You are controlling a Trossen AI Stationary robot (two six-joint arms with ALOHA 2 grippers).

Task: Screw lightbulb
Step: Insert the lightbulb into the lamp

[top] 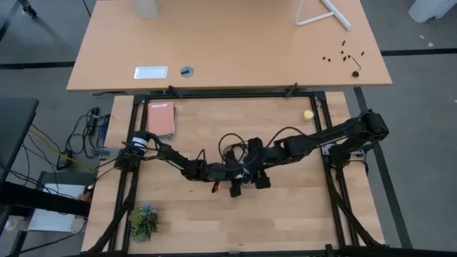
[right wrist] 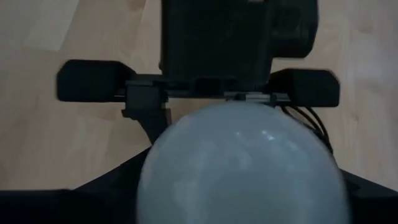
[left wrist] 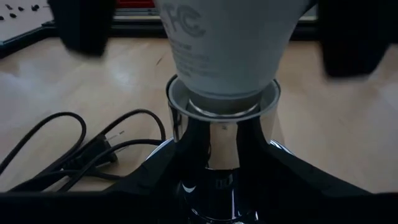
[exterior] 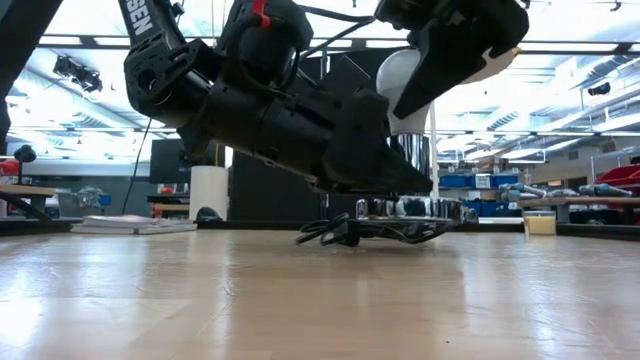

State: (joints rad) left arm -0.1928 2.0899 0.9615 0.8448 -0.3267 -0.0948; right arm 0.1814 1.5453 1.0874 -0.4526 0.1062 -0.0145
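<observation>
Lightbulb [left wrist: 225, 46] seated upright in chrome socket [left wrist: 221, 137], pinched by right gripper [right wrist: 239, 186], socket clamped by left gripper [left wrist: 217, 186]; threading step likely underway, next calling for steady twisting.

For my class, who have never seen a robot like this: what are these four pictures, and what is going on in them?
Two dark robot arms work at a wooden table. One picture looks down from above, one looks level across the tabletop, and two come from cameras on the arms' wrists. The left gripper steadies a shiny socket with a black cord. The right gripper holds the white lightbulb upright, its base in the socket's collar. Also on the table: a yellow cylinder, a pink book and a small plant.
</observation>
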